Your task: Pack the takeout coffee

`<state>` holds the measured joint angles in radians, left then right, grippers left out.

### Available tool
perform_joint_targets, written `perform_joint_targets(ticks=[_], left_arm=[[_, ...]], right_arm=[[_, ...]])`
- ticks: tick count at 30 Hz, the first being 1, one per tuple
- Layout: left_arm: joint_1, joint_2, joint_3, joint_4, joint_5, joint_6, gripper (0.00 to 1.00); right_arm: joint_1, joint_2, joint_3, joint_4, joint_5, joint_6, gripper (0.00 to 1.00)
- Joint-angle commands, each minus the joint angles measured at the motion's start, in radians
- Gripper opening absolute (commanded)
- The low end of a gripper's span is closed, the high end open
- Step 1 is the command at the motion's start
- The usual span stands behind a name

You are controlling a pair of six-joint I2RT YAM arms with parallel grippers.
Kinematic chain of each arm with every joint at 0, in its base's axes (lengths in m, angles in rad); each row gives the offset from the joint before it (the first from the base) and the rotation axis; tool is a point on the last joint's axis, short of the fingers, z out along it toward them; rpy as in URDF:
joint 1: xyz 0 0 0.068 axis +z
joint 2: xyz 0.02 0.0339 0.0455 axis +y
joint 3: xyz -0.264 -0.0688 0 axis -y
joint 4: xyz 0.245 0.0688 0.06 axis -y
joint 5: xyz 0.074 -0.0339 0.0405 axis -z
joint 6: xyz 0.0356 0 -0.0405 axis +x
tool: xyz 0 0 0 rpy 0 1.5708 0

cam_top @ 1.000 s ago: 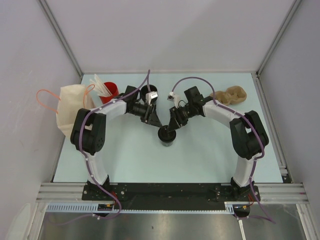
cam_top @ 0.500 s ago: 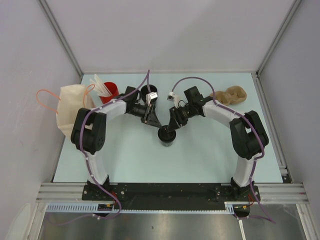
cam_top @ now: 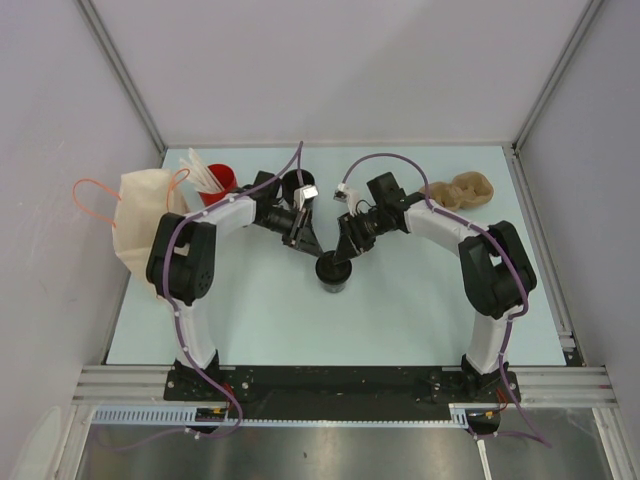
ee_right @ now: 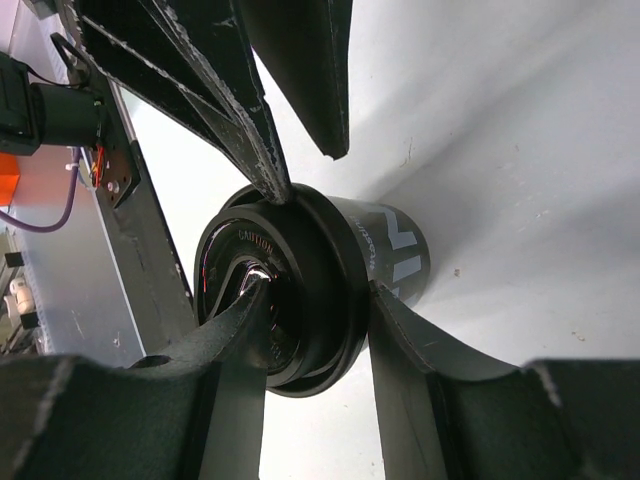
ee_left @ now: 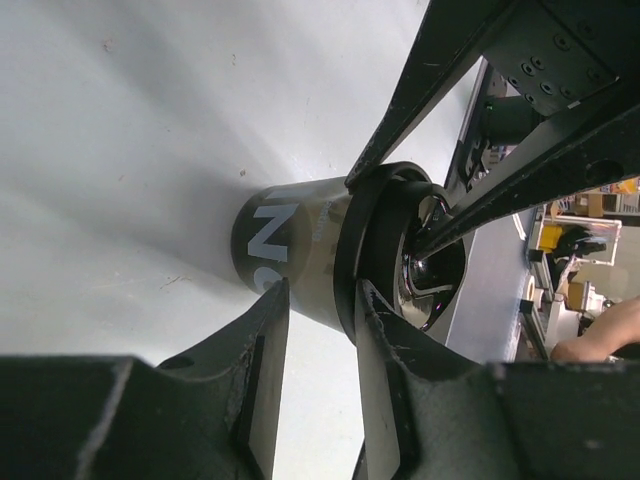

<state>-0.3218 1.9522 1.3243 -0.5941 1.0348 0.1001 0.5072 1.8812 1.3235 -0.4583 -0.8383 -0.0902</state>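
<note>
**Lidded coffee cup pinched at the rim: light, thin-walled, best held high**

The takeout coffee cup [cam_top: 333,272] appears to stand upright near the middle of the worktop [cam_top: 400,310], between the two arms. It is a black paper cup with white lettering on its side and a glossy black lid [ee_right: 300,230] snapped on.

The right gripper [ee_right: 318,290] has its jaws pinching the cup's top edge. One finger lies on the sunken top of the lid and the other presses the outer wall just under the lid band. The left gripper [ee_left: 318,290] comes in from the opposite side with its jaws narrowly spread. One tip touches the lid's rim and the other hangs just clear of the wall, so it grips nothing.

The cup is probably light, with a thin wall that would dent under a hard squeeze at mid-height. Whether it holds liquid cannot be seen, so it is safest kept upright and moved smoothly. The stiffest place to hold it is the rim, where the rolled edge and the lid band back each other up. The lid plastic looks slick, and pulling on the lid alone could pop it off, so the outer finger should bear on the wall.

A cream bag [cam_top: 140,215] with orange handles lies at the left edge, well apart from the cup. A tan moulded carrier [cam_top: 462,190] sits at the far right.
</note>
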Motion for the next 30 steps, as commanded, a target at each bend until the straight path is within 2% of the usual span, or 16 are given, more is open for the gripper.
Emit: perform_joint_targets(ticks=[1,6,9,13,16,21,30], left_arm=[[-0.043,0.091,-0.034,-0.059,-0.304,0.108,0.33],[-0.043,0.080,-0.039,-0.067,-0.314,0.116,0.30],[-0.039,0.047,-0.031,-0.044,-0.256,0.112,0.35],[-0.010,0.004,0.036,-0.046,-0.139,0.102,0.57],[0.012,-0.033,0.113,-0.059,-0.073,0.096,0.65],[0.018,-0.084,0.161,-0.059,-0.018,0.095,0.68],[0.009,-0.122,0.072,-0.088,0.004,0.170,0.70]], right_arm=[[0.053,0.095,-0.049,-0.086,0.192,-0.098,0.26],[0.065,0.093,-0.049,-0.088,0.202,-0.103,0.26],[0.067,0.090,-0.049,-0.088,0.206,-0.105,0.25],[0.063,0.075,-0.047,-0.086,0.217,-0.105,0.25],[0.062,0.067,-0.049,-0.086,0.222,-0.105,0.25],[0.057,0.064,-0.049,-0.086,0.219,-0.105,0.26],[0.051,0.059,-0.049,-0.080,0.219,-0.102,0.27]])
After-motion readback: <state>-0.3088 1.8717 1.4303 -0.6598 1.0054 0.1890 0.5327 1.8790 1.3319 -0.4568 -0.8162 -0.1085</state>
